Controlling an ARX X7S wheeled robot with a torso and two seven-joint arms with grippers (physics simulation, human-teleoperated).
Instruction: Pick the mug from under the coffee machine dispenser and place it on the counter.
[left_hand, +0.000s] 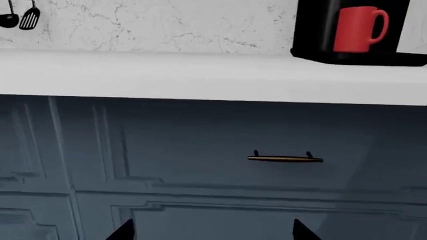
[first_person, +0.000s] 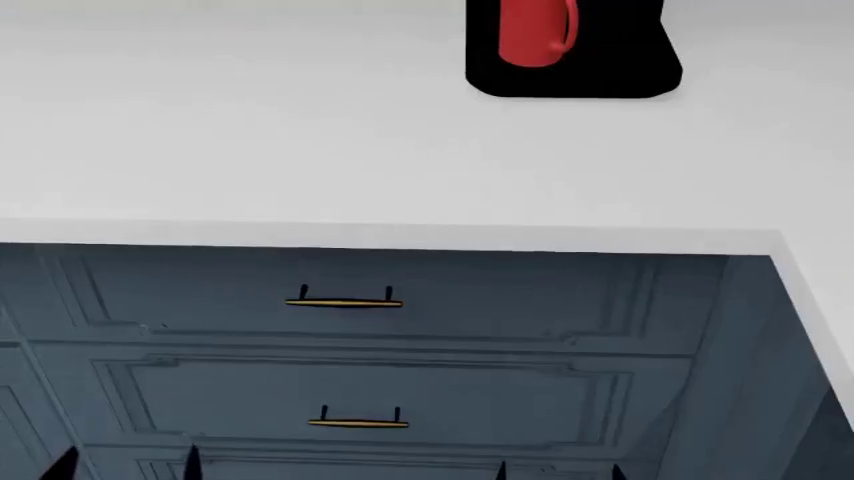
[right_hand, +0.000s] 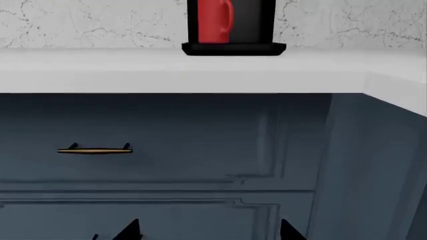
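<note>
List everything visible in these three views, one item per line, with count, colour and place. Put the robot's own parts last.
Tall red cylindrical mug: one, red with loop handle, standing on the coffee machine's base.
Matte black boxy coffee machine dispenser: one, black, at the back of the counter against the wall.
Smooth white-grey counter: one, white-grey, above the drawers.
Panelled blue-grey drawers: at least two, dark blue-grey, under the counter.
Thin brass handles: two in the head view, brass, on the drawer fronts.
Marbled wall: one, white with grey veins, behind the counter.
Hanging utensils: two, dark, on the wall.
Left gripper: black fingertips apart, low before the drawers.
Right gripper: black fingertips apart, low before the drawers.
</note>
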